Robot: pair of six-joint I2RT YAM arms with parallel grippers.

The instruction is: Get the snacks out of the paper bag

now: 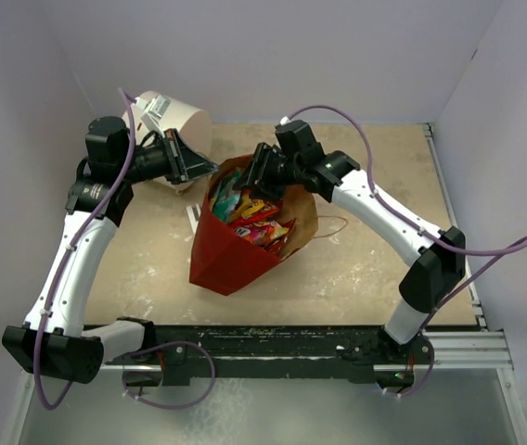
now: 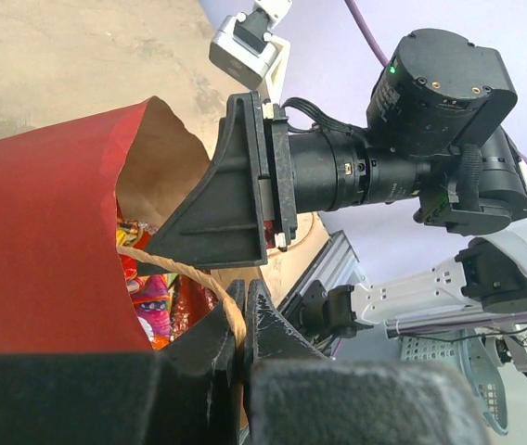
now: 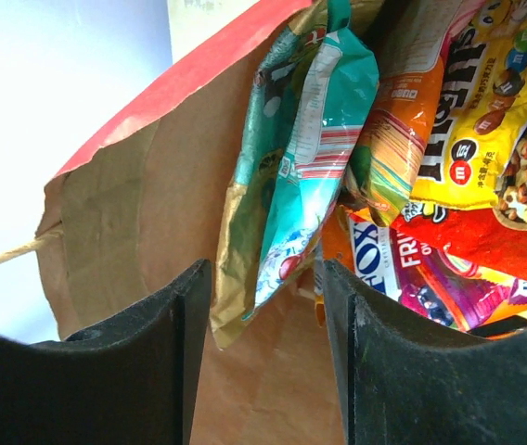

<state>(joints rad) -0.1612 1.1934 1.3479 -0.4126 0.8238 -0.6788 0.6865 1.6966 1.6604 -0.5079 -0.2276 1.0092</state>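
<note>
Inside the paper bag (image 1: 226, 260), heaped snacks (image 1: 256, 221)

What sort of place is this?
Probably a robotics test cell: plain white walls around a worn table, two robot arms bolted at its edge, a paper bag of snacks between them.

Paper bag (image 1: 226, 264) red outside, brown inside; snacks (image 1: 256, 219) teal, orange, yellow, red.
</note>
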